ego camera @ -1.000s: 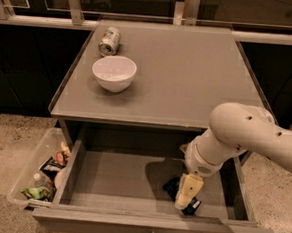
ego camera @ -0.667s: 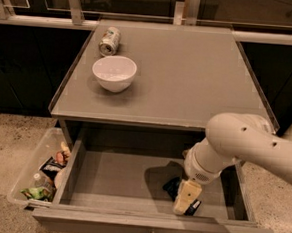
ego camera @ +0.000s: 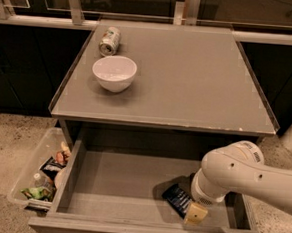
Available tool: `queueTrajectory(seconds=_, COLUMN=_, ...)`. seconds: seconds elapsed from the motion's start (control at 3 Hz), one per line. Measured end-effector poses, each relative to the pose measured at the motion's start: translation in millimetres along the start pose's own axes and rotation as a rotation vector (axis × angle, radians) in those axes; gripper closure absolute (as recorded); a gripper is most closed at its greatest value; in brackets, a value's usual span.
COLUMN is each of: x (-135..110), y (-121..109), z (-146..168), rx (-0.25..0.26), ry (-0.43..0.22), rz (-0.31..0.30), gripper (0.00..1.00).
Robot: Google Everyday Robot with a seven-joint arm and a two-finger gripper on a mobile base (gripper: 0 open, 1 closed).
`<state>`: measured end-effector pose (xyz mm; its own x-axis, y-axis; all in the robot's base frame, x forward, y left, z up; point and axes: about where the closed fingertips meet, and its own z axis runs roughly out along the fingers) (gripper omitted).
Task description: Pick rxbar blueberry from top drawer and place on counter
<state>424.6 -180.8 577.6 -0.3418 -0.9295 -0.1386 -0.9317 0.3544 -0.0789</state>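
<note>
Dark-blue bar (ego camera: 177, 198) lies in the open drawer (ego camera: 121, 187), the gripper (ego camera: 195, 212) right at it, its hold impossible to tell; lifting it onto the counter (ego camera: 189, 76) remains.

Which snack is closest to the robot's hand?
The dark-blue rxbar blueberry, lying in the top drawer right by the gripper. The colourful snack packets sit away in the clear bin outside the drawer.

Glossy bowl (ego camera: 114, 72), smooth end effector (ego camera: 195, 213) in drawer (ego camera: 126, 187)
</note>
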Motion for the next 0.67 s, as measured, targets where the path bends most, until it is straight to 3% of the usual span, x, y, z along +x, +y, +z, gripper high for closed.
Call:
queueTrajectory(seconds=0.33, x=-1.5, y=-1.7, z=-1.8, rx=0.002, ry=-0.002, rz=0.001, gripper=0.00)
queueTrajectory(seconds=0.67, x=-1.5, y=-1.7, z=-1.9, rx=0.002, ry=-0.002, rz=0.001, gripper=0.09)
